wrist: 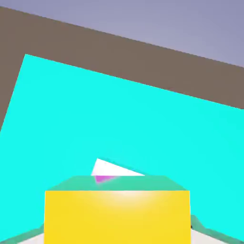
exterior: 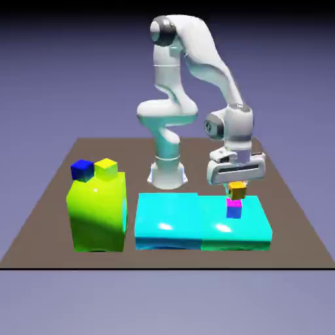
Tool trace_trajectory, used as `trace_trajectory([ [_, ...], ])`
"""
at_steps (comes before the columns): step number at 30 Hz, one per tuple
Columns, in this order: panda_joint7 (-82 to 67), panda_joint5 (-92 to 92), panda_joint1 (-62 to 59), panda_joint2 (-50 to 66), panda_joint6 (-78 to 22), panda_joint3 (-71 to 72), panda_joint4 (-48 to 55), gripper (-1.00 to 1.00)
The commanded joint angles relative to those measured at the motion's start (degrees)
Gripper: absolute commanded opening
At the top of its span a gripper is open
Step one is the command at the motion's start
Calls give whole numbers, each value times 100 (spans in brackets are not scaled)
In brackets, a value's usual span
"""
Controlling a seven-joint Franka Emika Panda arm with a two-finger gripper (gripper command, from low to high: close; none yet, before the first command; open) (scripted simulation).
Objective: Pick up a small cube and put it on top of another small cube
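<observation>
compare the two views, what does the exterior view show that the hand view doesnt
Only the exterior view shows the robot's base, the dark blue cube, the yellow-green cube and the yellow-green block beneath those two. Only the hand view shows a white patch just past the orange cube, along its top edge there. Both show the orange cube at the claw, some of the magenta-topped cube, the cyan surface, the brown table and the blue-violet backdrop.

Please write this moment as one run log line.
claw: at orange cube | cube: above magenta-topped cube | release: unclear
</observation>
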Motion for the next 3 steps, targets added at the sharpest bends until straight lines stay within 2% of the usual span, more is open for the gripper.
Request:
trace_trajectory([
  [1,0,0,2,0,0,0,0,100],
  [3,-239,326,5,-415,-431,35,49,100],
])
